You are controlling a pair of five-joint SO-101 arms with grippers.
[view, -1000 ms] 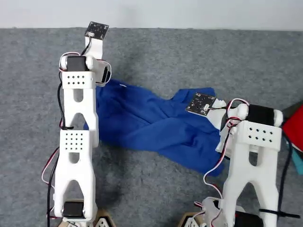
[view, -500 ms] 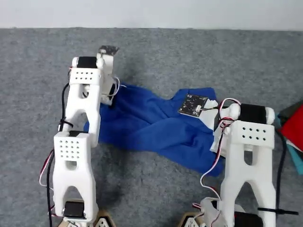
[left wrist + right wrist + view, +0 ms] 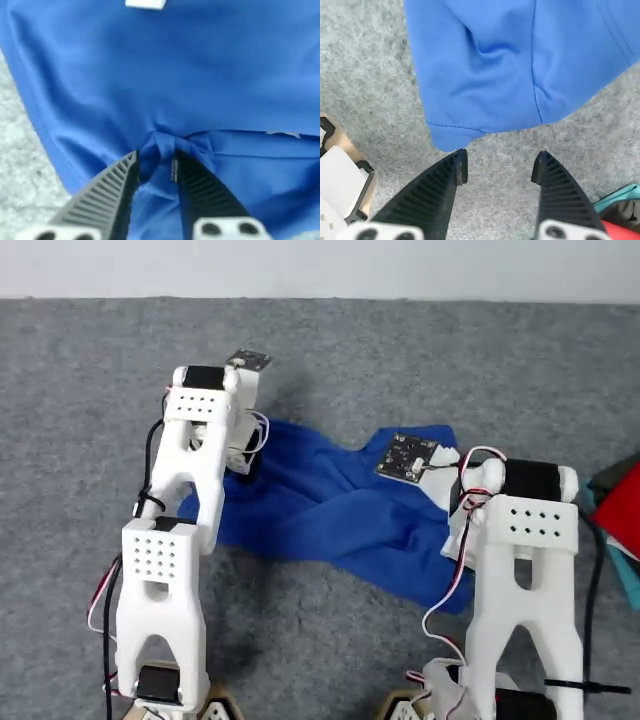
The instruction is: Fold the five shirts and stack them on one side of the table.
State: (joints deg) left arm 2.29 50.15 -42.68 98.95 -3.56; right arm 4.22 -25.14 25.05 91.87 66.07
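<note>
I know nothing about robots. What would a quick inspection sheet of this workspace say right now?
Surface: grey felt-like table covering, flat, bare around the arms.
Job's things: crumpled blue cotton shirt lies unfolded between the two arms; red and teal cloth at the table's edge beside the right arm, possibly more shirts.
Clutter: nothing seen.
Grippers: left gripper part open around a fold of the blue shirt; right gripper open above the bare covering, just off the shirt's hem, holding nothing.
Cables: thin red, white and black wires loop loosely along both arms, clear of the shirt.
Surroundings: pale wall strip behind the table.
</note>
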